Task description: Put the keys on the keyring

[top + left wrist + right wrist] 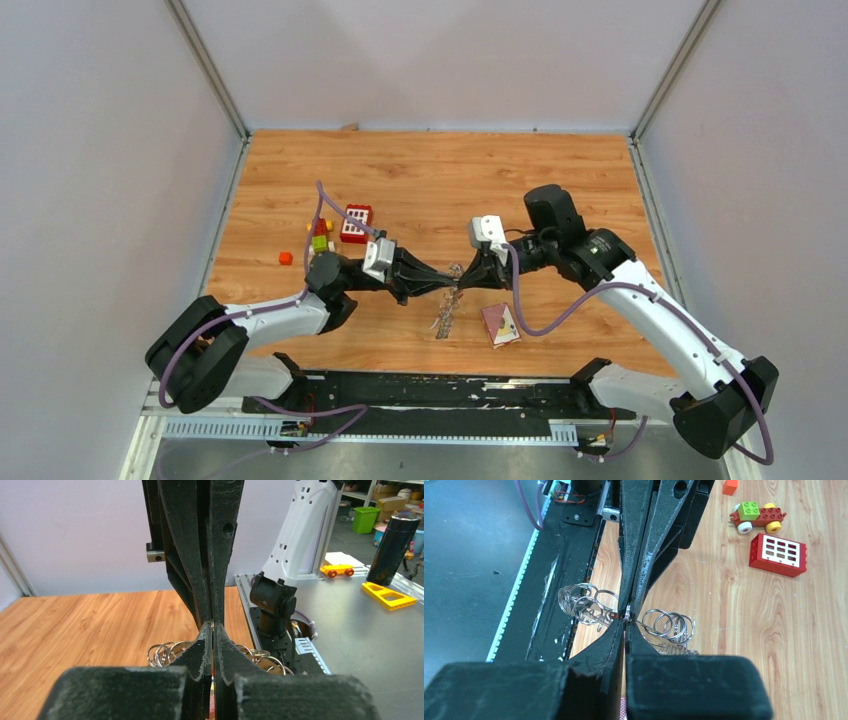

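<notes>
Pinched tight on the keyring (668,624) from opposite sides by left gripper (213,630) and right gripper (626,624), probably to pass it from left to right.

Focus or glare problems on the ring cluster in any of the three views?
Top external: even soft light, sharp, but the keyring is tiny, with faint glints. Left wrist: the left tool has blurred near blocks, and rings are mostly hidden behind it. Right wrist: the right tool foreground is blurred too; rings crisp with bright highlights, table grain sharp.
</notes>
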Robot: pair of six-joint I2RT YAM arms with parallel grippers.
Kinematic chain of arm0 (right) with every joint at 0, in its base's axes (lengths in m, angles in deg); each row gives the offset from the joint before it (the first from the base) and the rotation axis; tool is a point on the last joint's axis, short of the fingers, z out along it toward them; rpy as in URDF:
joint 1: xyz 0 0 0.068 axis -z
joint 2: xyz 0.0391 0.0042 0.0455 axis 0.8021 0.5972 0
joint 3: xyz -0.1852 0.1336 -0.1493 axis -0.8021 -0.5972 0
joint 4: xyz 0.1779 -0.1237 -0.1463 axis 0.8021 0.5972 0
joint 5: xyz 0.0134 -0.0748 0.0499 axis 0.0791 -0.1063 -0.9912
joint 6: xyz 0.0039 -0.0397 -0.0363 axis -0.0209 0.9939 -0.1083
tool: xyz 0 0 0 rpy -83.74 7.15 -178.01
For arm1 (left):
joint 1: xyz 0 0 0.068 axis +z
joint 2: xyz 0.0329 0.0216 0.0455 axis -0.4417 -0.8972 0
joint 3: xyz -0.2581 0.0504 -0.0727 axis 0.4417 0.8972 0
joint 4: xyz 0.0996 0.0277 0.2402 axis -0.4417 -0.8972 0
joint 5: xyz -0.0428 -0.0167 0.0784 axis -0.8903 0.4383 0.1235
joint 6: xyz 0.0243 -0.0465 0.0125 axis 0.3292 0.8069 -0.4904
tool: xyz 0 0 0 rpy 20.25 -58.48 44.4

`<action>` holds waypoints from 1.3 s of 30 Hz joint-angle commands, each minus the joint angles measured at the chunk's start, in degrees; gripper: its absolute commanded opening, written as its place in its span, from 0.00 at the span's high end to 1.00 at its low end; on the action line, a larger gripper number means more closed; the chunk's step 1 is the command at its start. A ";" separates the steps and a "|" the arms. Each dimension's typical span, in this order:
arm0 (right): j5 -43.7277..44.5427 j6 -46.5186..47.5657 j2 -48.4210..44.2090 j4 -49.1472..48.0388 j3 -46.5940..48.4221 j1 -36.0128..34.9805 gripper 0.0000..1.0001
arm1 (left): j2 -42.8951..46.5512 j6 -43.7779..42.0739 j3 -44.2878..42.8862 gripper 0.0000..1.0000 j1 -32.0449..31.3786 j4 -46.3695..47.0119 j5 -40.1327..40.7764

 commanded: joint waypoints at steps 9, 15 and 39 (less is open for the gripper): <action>13.16 7.34 0.02 13.82 10.02 -1.93 1.00 | 3.67 -11.82 -4.01 0.83 0.15 -14.70 -2.01; 23.50 6.97 6.17 22.03 15.48 -7.33 1.00 | 3.70 -18.83 -8.04 0.55 0.15 -27.96 -2.16; 34.28 5.79 15.47 30.70 27.42 -12.81 1.00 | 0.15 -16.67 -5.00 0.67 -0.01 -18.54 -1.51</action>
